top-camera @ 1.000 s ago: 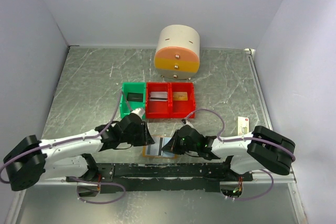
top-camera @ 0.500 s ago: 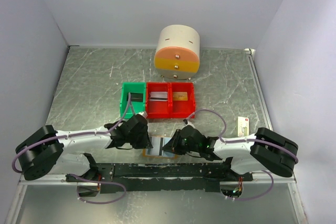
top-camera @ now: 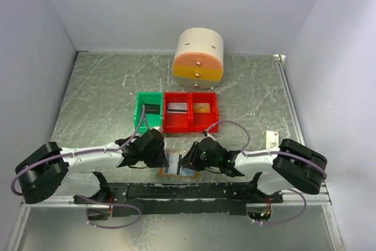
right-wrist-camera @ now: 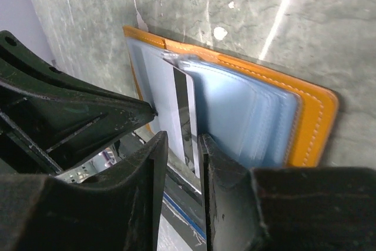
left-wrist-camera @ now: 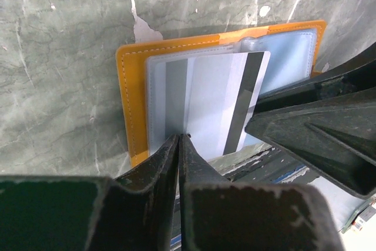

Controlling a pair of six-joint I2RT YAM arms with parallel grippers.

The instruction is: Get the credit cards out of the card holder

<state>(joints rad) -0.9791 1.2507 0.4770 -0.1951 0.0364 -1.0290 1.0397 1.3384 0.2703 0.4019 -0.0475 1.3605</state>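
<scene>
The card holder (top-camera: pixel 177 165) lies open at the table's near edge, orange rim (left-wrist-camera: pixel 130 98) round pale blue pockets (right-wrist-camera: pixel 247 116). A grey-silver credit card (left-wrist-camera: pixel 211 104) with a dark stripe lies partly out of its pocket. My left gripper (left-wrist-camera: pixel 179 136) is shut, its tips pressed together on the card's near edge over the holder's left half. From the other side my right gripper (right-wrist-camera: pixel 182 137) stands slightly open, and the striped end of the card (right-wrist-camera: pixel 176 101) runs into the narrow gap between its fingers. Both grippers nearly meet over the holder in the top view.
Behind the holder stand a green bin (top-camera: pixel 140 119) with a dark card and a red bin (top-camera: pixel 191 123) holding a grey card (top-camera: pixel 177 108) and a gold one (top-camera: pixel 202 108). A round drawer unit (top-camera: pixel 199 57) is farther back. A small white box (top-camera: pixel 271 140) lies right.
My left jaws have closed over the holder. My right jaws, shut a second ago, have parted a little. Both grippers stay at the holder.
</scene>
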